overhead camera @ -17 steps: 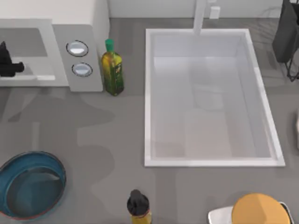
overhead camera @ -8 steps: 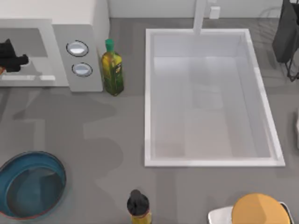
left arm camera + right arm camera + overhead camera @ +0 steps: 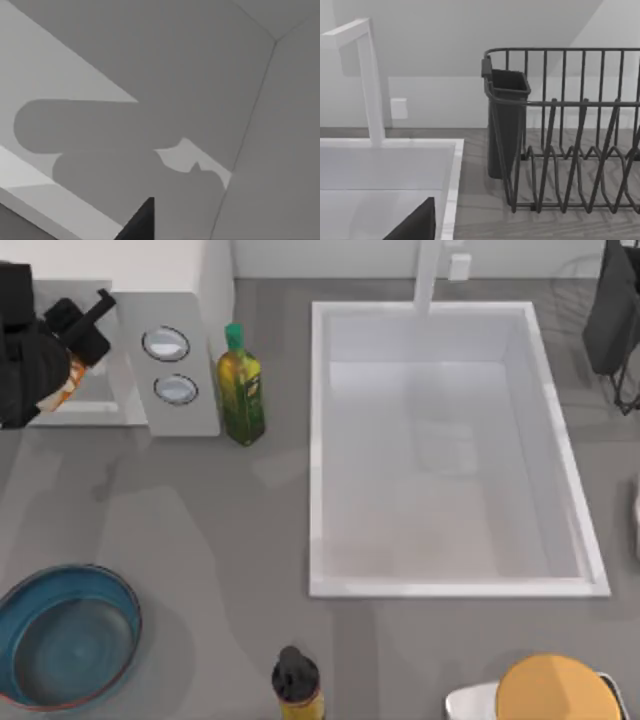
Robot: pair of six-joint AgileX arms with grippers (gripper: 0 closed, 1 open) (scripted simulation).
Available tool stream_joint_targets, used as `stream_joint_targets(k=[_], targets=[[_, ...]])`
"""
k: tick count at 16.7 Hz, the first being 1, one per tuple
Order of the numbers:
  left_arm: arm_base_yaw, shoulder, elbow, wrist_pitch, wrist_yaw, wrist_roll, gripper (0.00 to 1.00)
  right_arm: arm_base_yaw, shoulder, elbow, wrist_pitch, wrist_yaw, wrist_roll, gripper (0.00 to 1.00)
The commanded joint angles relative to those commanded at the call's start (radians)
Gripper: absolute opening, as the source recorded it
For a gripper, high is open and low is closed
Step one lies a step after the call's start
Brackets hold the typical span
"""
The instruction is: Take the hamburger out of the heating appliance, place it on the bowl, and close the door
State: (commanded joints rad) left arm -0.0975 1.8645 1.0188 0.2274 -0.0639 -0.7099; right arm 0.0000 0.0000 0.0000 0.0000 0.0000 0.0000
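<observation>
Hamburger at the mouth of the microwave, bowl straight below

Hamburger (image 3: 68,382) showed as a small tan and orange patch under the left claw (image 3: 84,322), at the front of the heating appliance (image 3: 165,360). Whether the claw was clamped on it could not be told, since the black arm covered it. The bowl (image 3: 66,636) lay on the bench (image 3: 210,540), near the front edge and almost directly below the claw in the top view. The left arm was clearly the nearer one.

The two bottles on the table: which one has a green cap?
The yellow-green oil bottle standing right beside the white microwave's knob panel has the green cap. The other yellow bottle, at the table's near edge, wears a black cap.
</observation>
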Motion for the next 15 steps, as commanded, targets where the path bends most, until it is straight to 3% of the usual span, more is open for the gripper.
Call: stream_joint_targets(k=[8, 15], targets=[[-0.282, 0.095, 0.250, -0.895, -0.296, -0.976, 0.00, 0.000, 0.000, 0.000, 0.000, 0.000, 0.000, 1.00], [-0.488, 0.289, 0.296, -1.571, -0.527, -1.714, 0.00, 0.000, 0.000, 0.000, 0.000, 0.000, 0.000, 1.00]])
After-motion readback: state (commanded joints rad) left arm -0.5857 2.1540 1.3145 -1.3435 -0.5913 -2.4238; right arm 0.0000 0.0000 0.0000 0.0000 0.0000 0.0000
